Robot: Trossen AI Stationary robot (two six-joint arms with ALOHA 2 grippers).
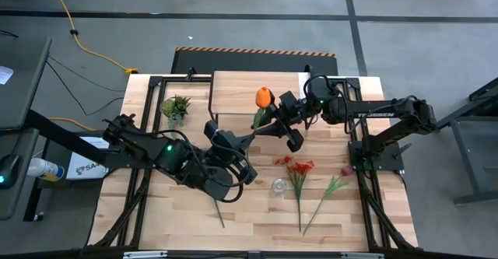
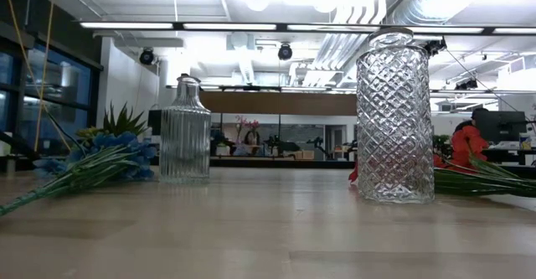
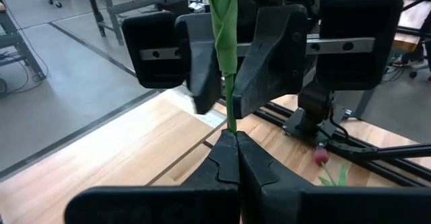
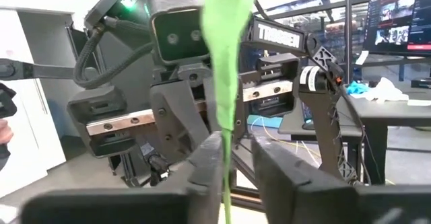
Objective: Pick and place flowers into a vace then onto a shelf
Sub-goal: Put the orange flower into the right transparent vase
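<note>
Light wood planks of the table (image 1: 257,212) carry everything, with grey floor around it. Nearest the front edge, seen from above, lie the red flower (image 1: 296,168) and the dark pink bud (image 1: 346,170), stems flat on the wood, beside a small clear vase (image 1: 278,186) that holds nothing. At mid-table the left gripper (image 3: 232,140) has its fingers closed on the green stem of the orange tulip (image 1: 264,97), and the right gripper (image 4: 232,150) faces it with its fingers around the same stem, a narrow gap showing on one side. Farther back stand the shelf (image 1: 233,88) and a small green potted plant (image 1: 176,106). Only the low view shows the blue flowers (image 2: 100,157) lying on the wood, plus two empty glass vessels: a ribbed bottle (image 2: 185,132) and a tall diamond-cut vase (image 2: 394,116)
</note>
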